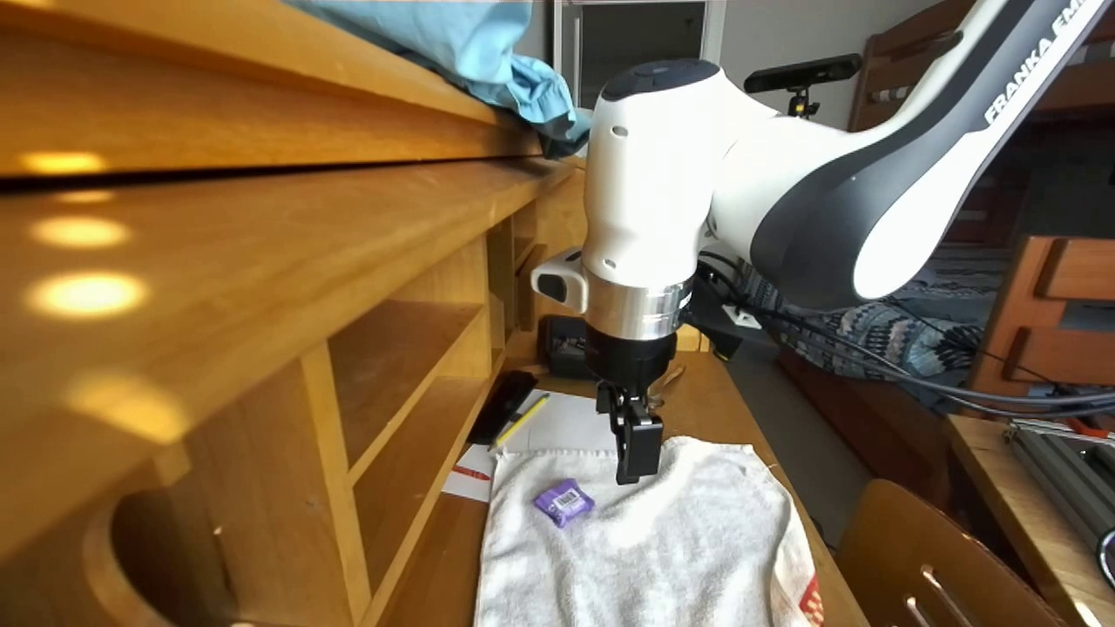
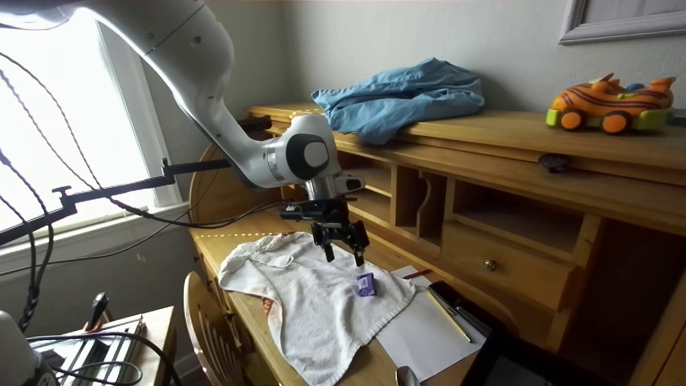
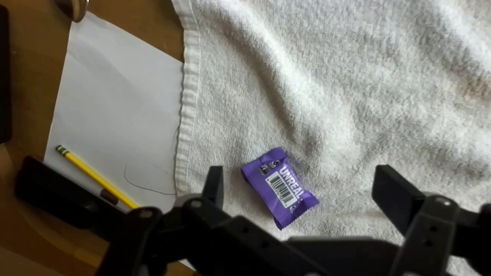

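Observation:
A small purple wrapped packet (image 3: 280,188) with a barcode and the word UNREAL lies on a wrinkled white towel (image 3: 326,96). The packet also shows in both exterior views (image 1: 564,502) (image 2: 366,284). My gripper (image 3: 301,182) is open and empty. In the wrist view the packet appears between its two black fingers, closer to the left one. In both exterior views the gripper (image 1: 636,453) (image 2: 344,258) hangs above the towel, apart from the packet. The towel (image 1: 645,557) (image 2: 321,305) is spread over the wooden desk.
White paper (image 3: 119,99) with a yellow pencil (image 3: 96,176) lies beside the towel. A black object (image 2: 461,305), a red crayon-like stick (image 2: 417,274) and a spoon (image 2: 406,376) lie nearby. Wooden shelves (image 2: 514,225) line the desk's back. Blue cloth (image 2: 402,96) and an orange toy car (image 2: 611,107) sit on top.

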{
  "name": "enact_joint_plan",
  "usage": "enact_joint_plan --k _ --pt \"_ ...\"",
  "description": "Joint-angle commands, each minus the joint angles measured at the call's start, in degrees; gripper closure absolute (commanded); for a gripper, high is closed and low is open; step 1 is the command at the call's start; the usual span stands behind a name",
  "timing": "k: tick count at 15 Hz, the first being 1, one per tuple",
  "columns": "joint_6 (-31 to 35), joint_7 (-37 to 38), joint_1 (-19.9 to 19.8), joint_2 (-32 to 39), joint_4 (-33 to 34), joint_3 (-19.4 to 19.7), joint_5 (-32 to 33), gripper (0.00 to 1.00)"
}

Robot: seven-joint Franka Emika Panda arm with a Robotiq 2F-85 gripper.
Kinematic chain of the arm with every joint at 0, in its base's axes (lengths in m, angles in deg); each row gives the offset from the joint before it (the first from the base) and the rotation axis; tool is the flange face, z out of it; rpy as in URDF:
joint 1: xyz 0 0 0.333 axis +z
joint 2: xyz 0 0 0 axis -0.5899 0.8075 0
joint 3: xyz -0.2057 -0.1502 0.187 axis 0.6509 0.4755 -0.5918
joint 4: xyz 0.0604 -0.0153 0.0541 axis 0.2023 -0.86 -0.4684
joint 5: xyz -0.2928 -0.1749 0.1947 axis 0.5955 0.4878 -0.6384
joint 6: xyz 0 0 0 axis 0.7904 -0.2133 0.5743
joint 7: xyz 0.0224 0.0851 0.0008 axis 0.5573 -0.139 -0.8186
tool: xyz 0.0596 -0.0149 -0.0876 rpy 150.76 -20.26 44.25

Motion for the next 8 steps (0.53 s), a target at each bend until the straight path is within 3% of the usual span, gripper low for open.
enact_joint_plan --k 1,7,8 --pt "4.72 -0.92 0.99 5.87 4.09 2.11 4.63 0.00" --pt "10.04 -2.45 2.05 12.24 8.16 4.26 7.01 0.00" --pt "10.53 -2.80 2.27 13.01 8.66 4.52 6.90 0.25"
